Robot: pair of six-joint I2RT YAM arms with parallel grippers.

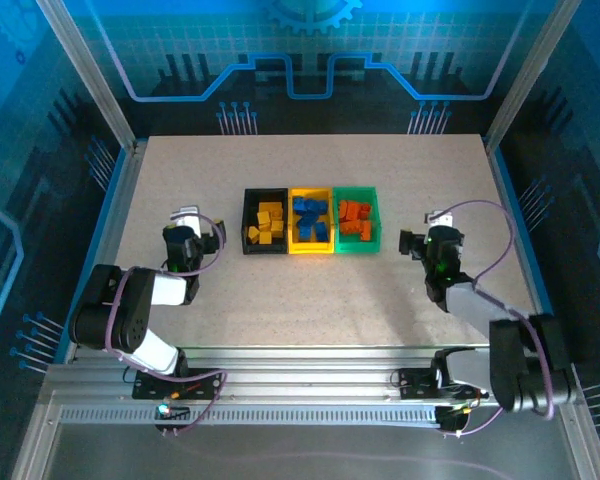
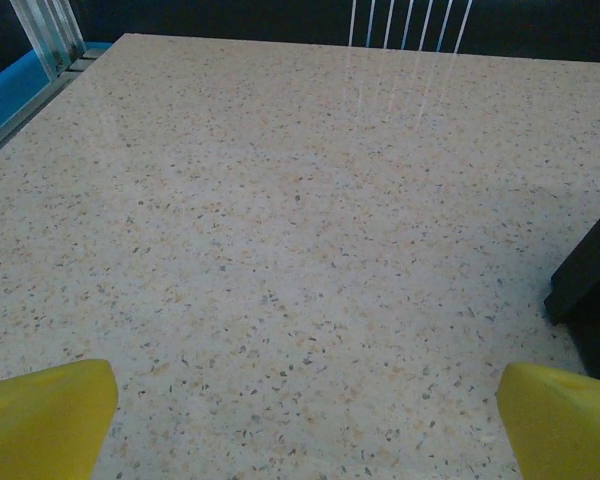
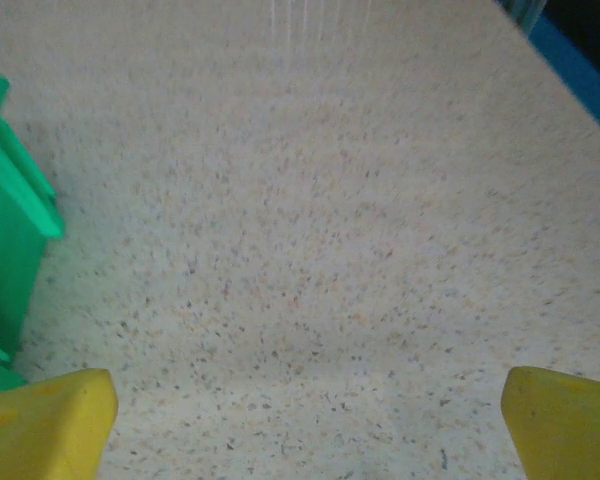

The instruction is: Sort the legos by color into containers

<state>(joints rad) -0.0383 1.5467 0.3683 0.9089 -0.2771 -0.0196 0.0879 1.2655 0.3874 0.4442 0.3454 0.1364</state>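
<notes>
Left claw and right claw are hovering spread apart and empty, flanking the row of bins; the bricks are all sitting inside, colour by colour, between both claws.

Robot lab test cell. Speckled stone-look worktop, boxed in by aluminium frame posts and blue panels printed with circuit lines and a gear, far ahead of the left end effector and right end effector. Behind them, slotted aluminium rails carry two arm bases trailing purple cables.
</notes>
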